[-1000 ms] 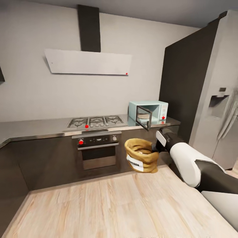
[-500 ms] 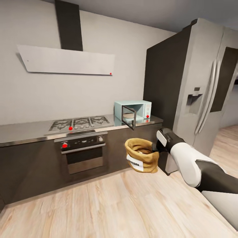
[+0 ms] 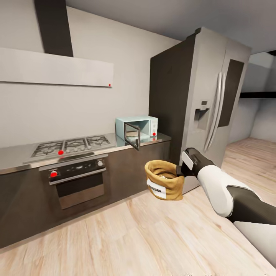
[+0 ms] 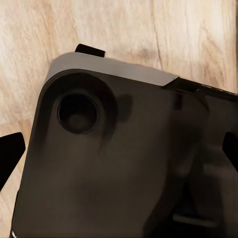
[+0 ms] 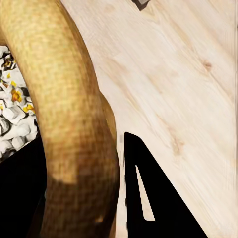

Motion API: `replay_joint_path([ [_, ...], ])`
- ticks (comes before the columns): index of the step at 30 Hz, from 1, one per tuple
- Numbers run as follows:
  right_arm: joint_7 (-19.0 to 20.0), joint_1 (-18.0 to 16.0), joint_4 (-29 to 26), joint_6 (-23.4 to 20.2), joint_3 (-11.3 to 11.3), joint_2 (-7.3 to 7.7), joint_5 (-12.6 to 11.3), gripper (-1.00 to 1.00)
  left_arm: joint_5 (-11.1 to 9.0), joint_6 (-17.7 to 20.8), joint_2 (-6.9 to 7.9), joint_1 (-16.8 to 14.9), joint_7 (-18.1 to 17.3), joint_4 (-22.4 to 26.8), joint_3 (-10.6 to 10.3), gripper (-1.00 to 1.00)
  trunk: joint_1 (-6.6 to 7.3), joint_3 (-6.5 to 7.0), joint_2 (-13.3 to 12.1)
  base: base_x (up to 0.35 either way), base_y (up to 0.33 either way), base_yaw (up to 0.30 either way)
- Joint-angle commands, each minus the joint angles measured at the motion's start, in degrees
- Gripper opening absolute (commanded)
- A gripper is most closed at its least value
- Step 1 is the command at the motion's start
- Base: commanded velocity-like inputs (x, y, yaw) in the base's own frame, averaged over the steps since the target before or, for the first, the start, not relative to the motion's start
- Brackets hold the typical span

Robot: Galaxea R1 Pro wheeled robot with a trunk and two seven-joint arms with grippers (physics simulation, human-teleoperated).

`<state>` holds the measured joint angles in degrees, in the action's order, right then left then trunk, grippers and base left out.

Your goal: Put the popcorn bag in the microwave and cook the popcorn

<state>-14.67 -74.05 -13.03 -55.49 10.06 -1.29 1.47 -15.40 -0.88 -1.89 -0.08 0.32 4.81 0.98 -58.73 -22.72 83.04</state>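
Observation:
The golden-tan popcorn bag (image 3: pixel 165 186) hangs in the air over the wood floor, with my right gripper (image 3: pixel 179 170) shut on its rolled rim (image 5: pixel 74 114). White popped kernels (image 5: pixel 12 114) show inside the bag. One dark finger (image 5: pixel 148 198) lies against the outside of the rim. The mint-blue microwave (image 3: pixel 145 126) stands on the grey countertop (image 3: pixel 15 156) beyond the bag, its glass door (image 3: pixel 132 136) swung open. My left gripper (image 4: pixel 119 153) is open, its fingertips (image 4: pixel 10 156) spread wide over my own dark base.
A tall steel fridge (image 3: pixel 207 115) stands right of the microwave, close behind the bag. The gas hob (image 3: pixel 69 145) and dark built-in oven (image 3: pixel 76 184) are to the left, under the white hood (image 3: pixel 57 71). Open wood floor (image 3: pixel 134 237) lies in front.
The whole view has swung to the right: hob, oven and microwave slid left in the picture and more of the fridge appeared. The bag stays held in the right gripper.

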Motion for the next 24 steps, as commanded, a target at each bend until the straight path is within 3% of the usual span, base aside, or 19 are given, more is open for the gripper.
replay_joint_path([
  [1,-0.2,0.0,-0.1,-0.1,0.5,-0.05,0.2,-1.00,-0.2,-0.1,-0.02,0.0,0.0,0.0,0.1,1.00,0.00,-0.07,0.0,0.000,0.000,-0.286],
  [24,-0.2,0.0,-0.1,-0.3,0.6,0.01,0.2,-1.00,-0.3,-0.1,0.04,0.0,0.1,0.0,0.1,1.00,0.00,-0.07,0.0,0.000,0.000,-0.286],
])
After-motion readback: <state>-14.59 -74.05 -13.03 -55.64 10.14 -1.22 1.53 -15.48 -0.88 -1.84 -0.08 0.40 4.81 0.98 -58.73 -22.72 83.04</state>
